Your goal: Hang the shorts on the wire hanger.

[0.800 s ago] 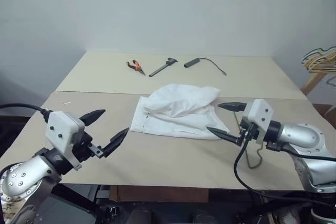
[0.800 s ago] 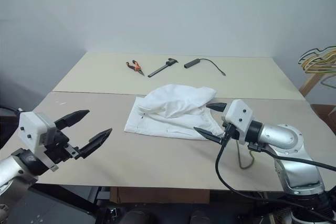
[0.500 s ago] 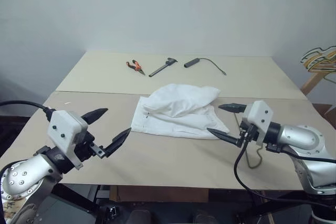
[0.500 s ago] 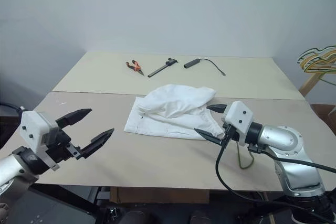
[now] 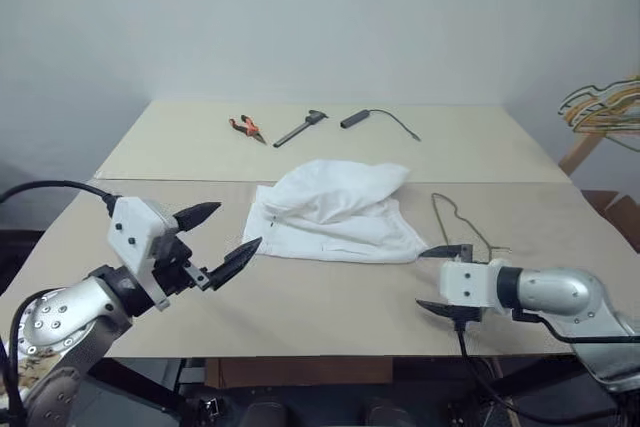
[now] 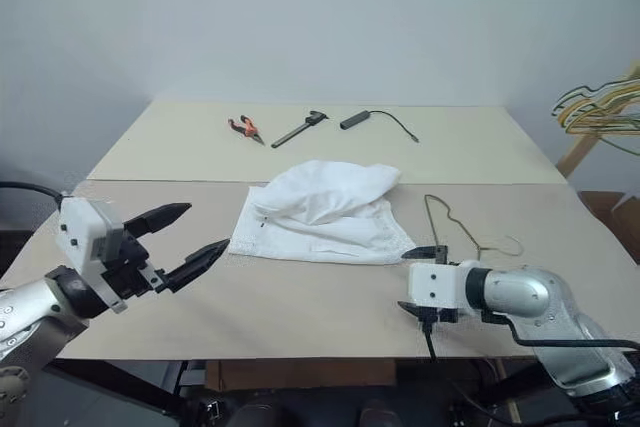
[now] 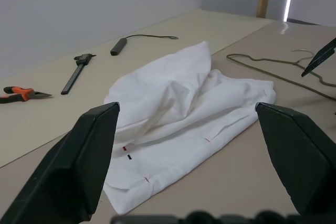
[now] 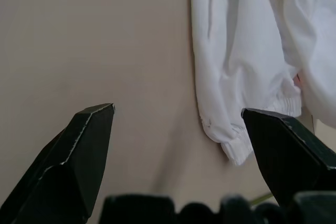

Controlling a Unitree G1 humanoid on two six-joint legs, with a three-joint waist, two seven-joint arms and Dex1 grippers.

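Claws: the right claw (image 5: 440,280), spread empty, has dropped back from the shorts (image 5: 335,212) on the surface (image 5: 300,297), uncovering the wire hanger (image 5: 462,223) just right of them for a pickup, while the left claw (image 5: 230,235), also spread empty, waits left of the shorts, whose waistband shows at their right end.

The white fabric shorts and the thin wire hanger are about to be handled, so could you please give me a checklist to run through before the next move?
1. Left gripper open, nothing between its fingers: ok.
2. Right gripper open, nothing held: ok.
3. White soft fabric shorts lying bunched on the beige table, untouched by either gripper: ok.
4. Thin grey-green wire hanger lying flat beside the shorts on the robot's right, not held: ok.
5. Shorts on the hanger: not ok, not yet done.
6. Whether the shorts' edge overlaps the hanger wire: cannot tell.
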